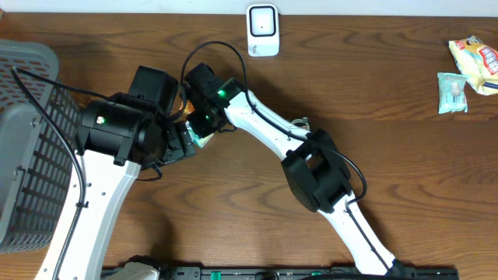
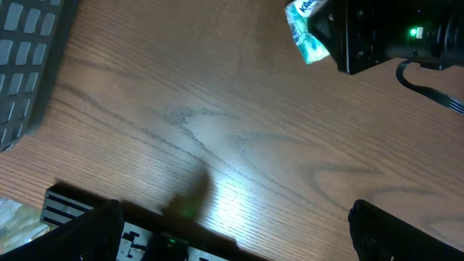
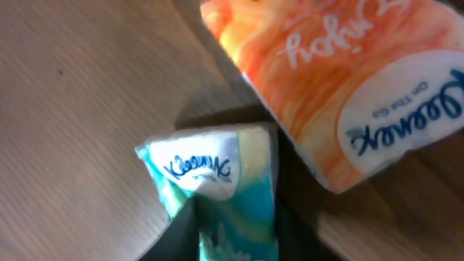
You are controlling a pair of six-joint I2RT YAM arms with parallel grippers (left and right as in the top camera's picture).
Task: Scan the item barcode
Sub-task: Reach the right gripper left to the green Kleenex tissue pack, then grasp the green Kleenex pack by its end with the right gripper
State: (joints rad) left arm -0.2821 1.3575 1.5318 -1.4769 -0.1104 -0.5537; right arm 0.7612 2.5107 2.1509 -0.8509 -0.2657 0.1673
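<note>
Bare tabletop (image 1: pixel 389 85) passable right of centre; left blocked by basket (image 1: pixel 31 155), left arm (image 1: pixel 117 128), right arm (image 1: pixel 315 171), orange pack (image 3: pixel 326 80) beside teal pack (image 3: pixel 225 196).

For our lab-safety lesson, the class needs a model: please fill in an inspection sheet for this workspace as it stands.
Surface: brown wooden table, no spills seen.
Job's things: teal tissue pack between the right claw's fingers; orange tissue pack beside it; white scanner at the far edge.
Clutter: snack packets at the far right.
Claws: right claw closed on the teal tissue pack; left claw wide open, empty.
Cables: black cable looped above the right wrist; another runs over the basket.
Surroundings: grey basket at the left edge.
</note>
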